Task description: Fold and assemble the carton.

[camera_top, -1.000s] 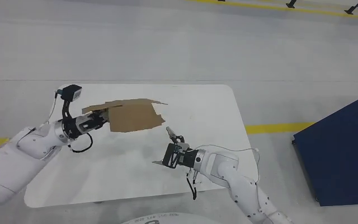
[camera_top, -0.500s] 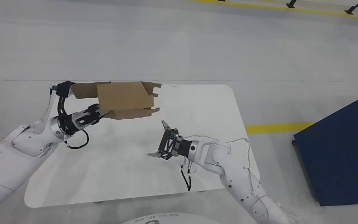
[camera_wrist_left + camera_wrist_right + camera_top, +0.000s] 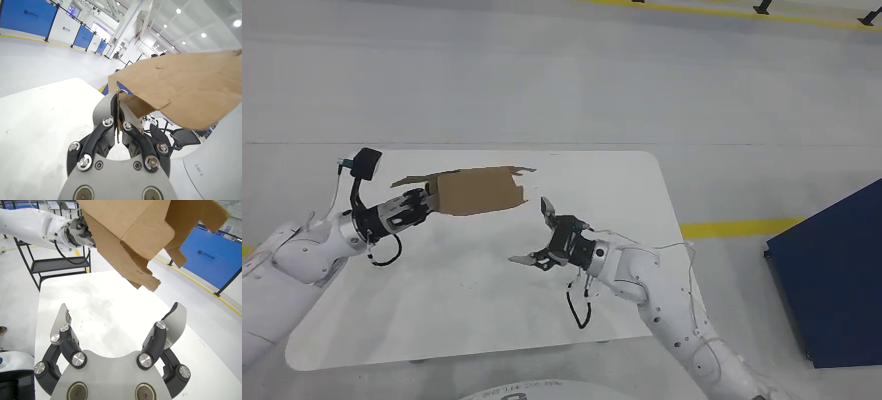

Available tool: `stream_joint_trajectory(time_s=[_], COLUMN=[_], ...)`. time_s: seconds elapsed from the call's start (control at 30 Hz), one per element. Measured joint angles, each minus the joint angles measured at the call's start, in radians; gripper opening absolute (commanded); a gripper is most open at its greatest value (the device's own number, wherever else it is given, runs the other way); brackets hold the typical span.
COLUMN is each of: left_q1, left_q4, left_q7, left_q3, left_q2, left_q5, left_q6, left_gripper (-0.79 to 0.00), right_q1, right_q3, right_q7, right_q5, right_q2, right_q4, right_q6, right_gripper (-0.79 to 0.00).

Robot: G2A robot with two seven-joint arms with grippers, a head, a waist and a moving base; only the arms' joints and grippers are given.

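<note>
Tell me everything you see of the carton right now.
The carton is brown corrugated cardboard, partly opened into a tube with loose, notched end flaps. It is held in the air above the white table, pinched by one edge flap in the left gripper. The open right gripper is apart from it.

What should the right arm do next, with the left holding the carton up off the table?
Probably ease the right claw forward toward the carton, aiming for its loose end flaps. The left claw is shut on one edge, holding the carton above the table. The right claw is open, empty, clear of the cardboard and facing those flaps.
</note>
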Motion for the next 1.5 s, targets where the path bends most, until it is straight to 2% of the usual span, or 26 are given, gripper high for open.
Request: stream_joint_trajectory(time_s=[0.53, 0.77, 0.97, 1.27, 1.5], left_q1=[0.006, 0.026, 0.043, 0.049, 0.058], left_q4=[-0.016, -0.031, -0.039, -0.051, -0.057], left_q7=[-0.1, -0.122, -0.141, -0.175, -0.186], left_q3=[-0.016, -0.037, -0.049, -0.054, -0.065], left_q2=[-0.013, -0.013, -0.013, -0.02, -0.023], left_q5=[-0.004, -0.017, -0.042, -0.053, -0.052], left_q6=[0.018, 0.02, 0.02, 0.03, 0.039], left_gripper=[-0.785, -0.785, -0.785, -0.785, -0.785], right_q1=[0.086, 0.072, 0.032, 0.001, -0.016], right_q3=[-0.045, -0.012, 0.021, 0.019, 0.028], right_q7=[0.043, -0.007, -0.052, -0.042, -0.073], right_q5=[-0.018, -0.015, -0.091, -0.187, -0.218], right_q2=[-0.015, -0.009, 0.005, 0.013, 0.017], right_q4=[0.032, 0.034, -0.003, -0.047, -0.044], right_q6=[0.041, 0.006, -0.079, -0.095, -0.094], right_gripper=[-0.006, -0.018, -0.163, -0.259, -0.477])
